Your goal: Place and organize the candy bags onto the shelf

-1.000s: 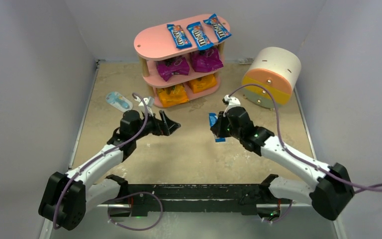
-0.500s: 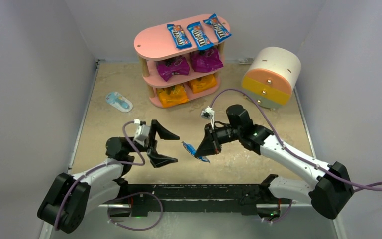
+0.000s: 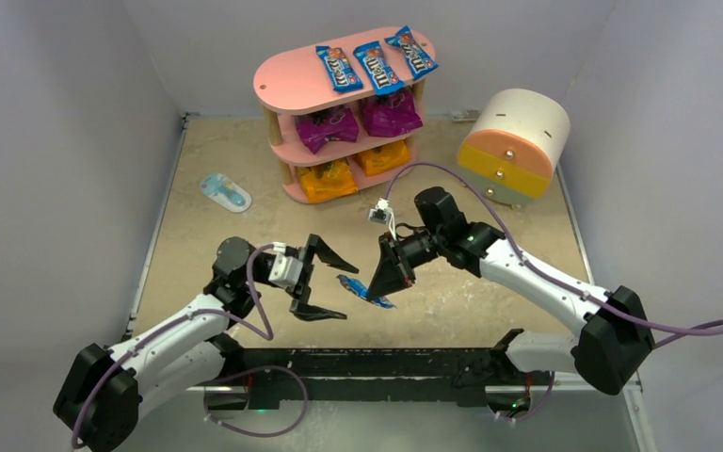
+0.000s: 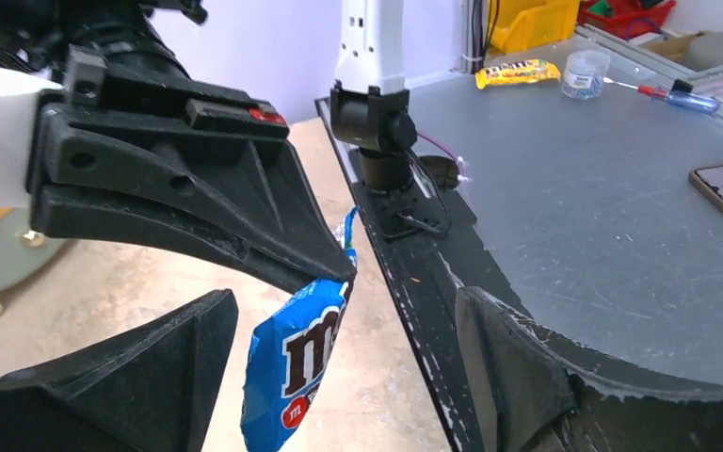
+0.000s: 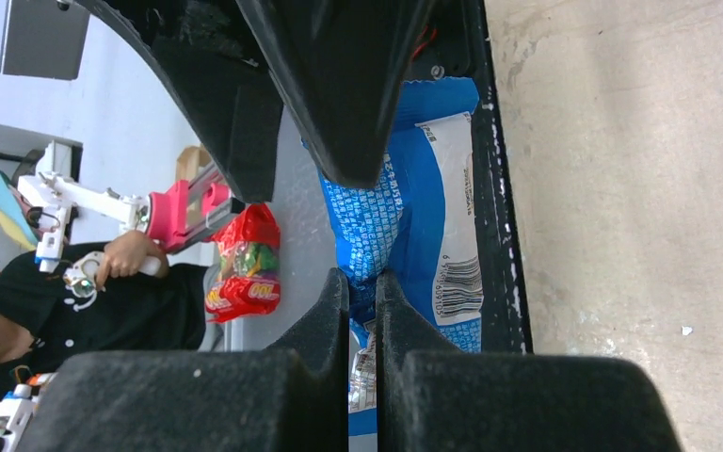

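Candy bags (image 3: 391, 111) line a pink three-tier shelf with oval boards and light wooden posts (image 3: 287, 85) at the far side of a beige table (image 3: 490, 292); three slim blue M&M's packets (image 3: 374, 64) lie side by side on its top board, two purple bags (image 3: 328, 127) sit on the middle tier and two glossy orange bags (image 3: 327, 179) on the bottom one; a fourth blue M&M's packet (image 4: 297, 363) hangs over the table near the front edge, well apart from the shelf, pinched at one end by the right gripper (image 3: 377, 285), its fingers pressed together on the wrapper; the left gripper (image 3: 343, 290) faces it with jaws spread wide, the packet's free end between them, though whether it touches either finger cannot be told; a white, orange and yellow cylindrical drawer unit (image 3: 513, 146) lies on its side right of the shelf; a pale blue-and-white oval item (image 3: 225, 191) lies to the left.
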{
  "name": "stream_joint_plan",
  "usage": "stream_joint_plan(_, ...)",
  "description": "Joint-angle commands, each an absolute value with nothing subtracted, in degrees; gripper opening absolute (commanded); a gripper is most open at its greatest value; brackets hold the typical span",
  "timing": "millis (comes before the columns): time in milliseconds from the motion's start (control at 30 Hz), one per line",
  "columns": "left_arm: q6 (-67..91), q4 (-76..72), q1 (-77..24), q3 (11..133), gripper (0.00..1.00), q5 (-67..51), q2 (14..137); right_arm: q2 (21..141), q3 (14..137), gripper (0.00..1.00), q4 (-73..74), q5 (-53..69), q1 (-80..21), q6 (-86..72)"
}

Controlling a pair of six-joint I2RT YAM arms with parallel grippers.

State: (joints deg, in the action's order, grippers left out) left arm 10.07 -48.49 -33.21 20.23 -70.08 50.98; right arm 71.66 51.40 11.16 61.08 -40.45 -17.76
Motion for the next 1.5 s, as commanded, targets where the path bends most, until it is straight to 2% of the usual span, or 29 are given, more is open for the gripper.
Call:
stream_joint_plan(0, 0.28, -34.63, -35.47, 23.47, 0.82, -68.45, 52.73, 71.02, 54.41, 0.00, 13.95, 62.59, -40.52, -15.99)
stream_joint_plan(300, -4.44, -26.10, -37.84, 29.77, 0.30, -65.18, 60.75, 71.41, 56.00, 0.00, 18.42, 60.31, -40.52, -13.23)
stream_joint_plan(400, -3.16, -28.13, -38.30, 29.78, 0.18, -65.47, 61.43, 71.39, 57.05, 0.00, 21.33, 55.06, -40.52, -11.95)
stream_joint_plan(467, -2.25, -29.33, -38.49, 29.34, 0.16, -65.37, 61.16, 71.03, 58.05, 0.01, 23.89, 51.80, -40.52, -11.55)
stream_joint_plan(567, -1.01, -29.91, -38.58, 28.27, 0.13, -64.26, 60.15, 69.91, 59.65, 0.15, 25.69, 44.80, -40.52, -11.52)
stream_joint_plan(600, -0.53, -30.73, -38.63, 27.73, 0.13, -63.63, 59.67, 69.23, 60.40, 0.20, 26.27, 42.03, -40.52, -11.28)
stream_joint_plan(667, 4.99, -33.93, -38.58, 26.30, 0.12, -60.06, 58.30, 67.38, 61.29, 0.44, 26.35, 34.43, -40.52, -10.94)
stream_joint_plan(733, 9.43, -37.76, -38.63, 25.21, 0.11, -55.17, 56.92, 64.36, 60.45, 0.58, 24.35, 25.56, -40.52, -10.60)
stream_joint_plan(867, 18.24, -41.11, -38.65, 26.87, 0.07, -44.52, 55.46, 55.13, 53.53, 0.80, 13.90, 6.52, -40.52, -15.25)
stream_joint_plan(967, 26.09, -43.31, -38.58, 27.96, 0.07, -36.87, 55.75, 45.82, 46.82, 0.92, 4.29, 1.22, -40.52, -18.59)
stream_joint_plan(1067, 31.10, -43.58, -38.61, 28.45, 0.04, -30.16, 56.13, 38.44, 40.50, 0.98, -4.97, 0.27, -40.52, -21.54)
stream_joint_plan(1200, 39.16, -46.41, -38.58, 27.26, 0.02, -18.93, 55.45, 33.78, 31.86, 0.97, -18.87, 5.00, -40.52, -27.44)
stream_joint_plan(1467, 50.51, -56.05, -38.61, 29.41, 0.04, -11.10, 58.06, 42.65, 24.20, 0.88, -44.33, 7.81, -40.52, -46.62)
